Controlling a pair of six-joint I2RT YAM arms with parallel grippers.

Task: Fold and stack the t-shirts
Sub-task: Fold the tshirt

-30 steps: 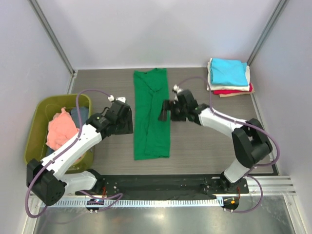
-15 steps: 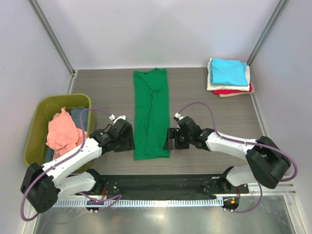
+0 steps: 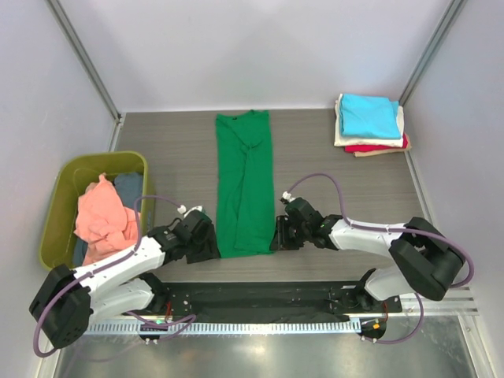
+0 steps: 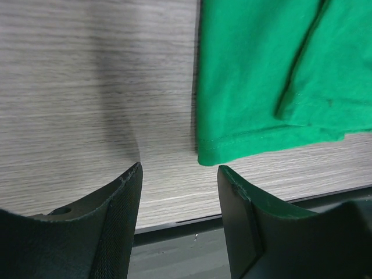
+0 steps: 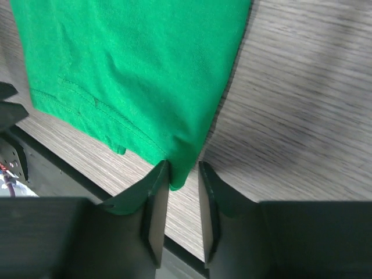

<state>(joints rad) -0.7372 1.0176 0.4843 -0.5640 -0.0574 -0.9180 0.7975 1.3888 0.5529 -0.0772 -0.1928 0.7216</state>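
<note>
From above, the bright green t-shirt (image 3: 246, 185) lies flat as a long narrow strip down the middle of the worktop (image 3: 173, 150), collar end far, hem end near the arm bases. The left end effector (image 3: 206, 244) sits low just beside the hem's left corner and the right end effector (image 3: 279, 234) just beside the right corner, but this view hides how their jaws stand. The left wrist view supplies that. Its jaws are spread wide just above the bare wood, and the stitched hem corner lies just ahead of them, nearer the right-hand jaw and not between the two. The right wrist view shows its jaws drawn to a narrow gap with the tip of the other hem corner dipping into that gap. It cannot be told whether they actually press the cloth. Only the overhead view takes in the rest. An olive-green tub (image 3: 55, 197) at the left edge holds a crumpled salmon-pink shirt (image 3: 101, 216) and a dark blue-grey shirt (image 3: 128, 185) beside it. At the far right corner a folded stack has a cyan shirt (image 3: 368, 114) on top, a cream shirt (image 3: 343, 135) under it and a red shirt (image 3: 379, 146) below.
</note>
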